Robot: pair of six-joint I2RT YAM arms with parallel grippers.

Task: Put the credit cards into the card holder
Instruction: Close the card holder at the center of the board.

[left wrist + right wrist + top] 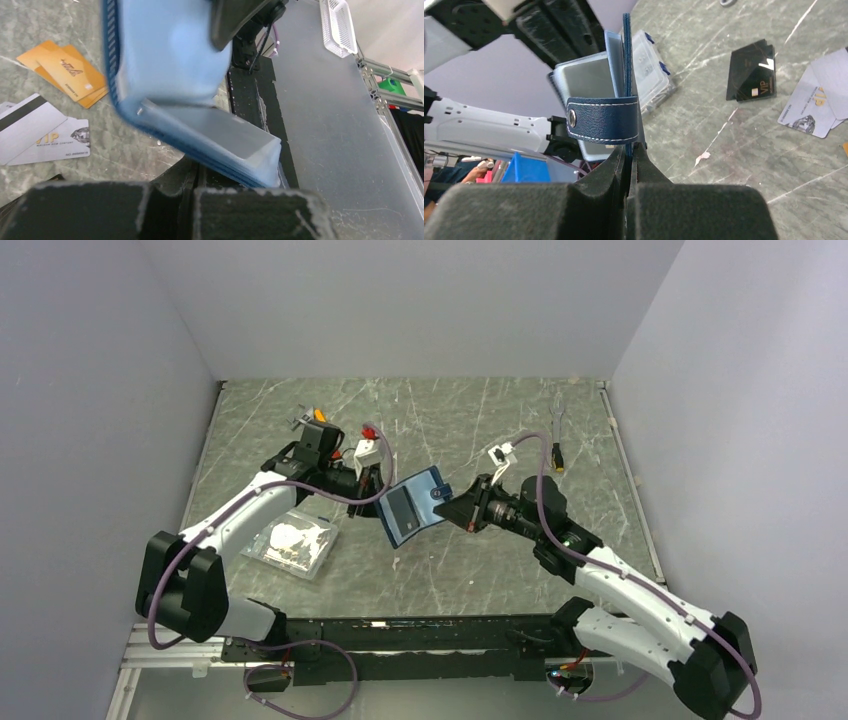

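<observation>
The navy card holder [412,505] hangs open and tilted above the table between both arms. My right gripper [630,147] is shut on its thin flap just under the snap tab [601,120]. My left gripper [194,172] is shut, its tips tucked under the card holder's [170,55] layered lower edge; nothing shows between them. On the table lie orange-gold credit cards [67,72] and silver-white ones with a black stripe [35,132]. A black card [751,72] lies beside a silver-white card [819,100].
A clear plastic box of small parts [293,543] sits by the left arm. A wrench and a screwdriver lie at the back right. Grey walls close in the table on three sides.
</observation>
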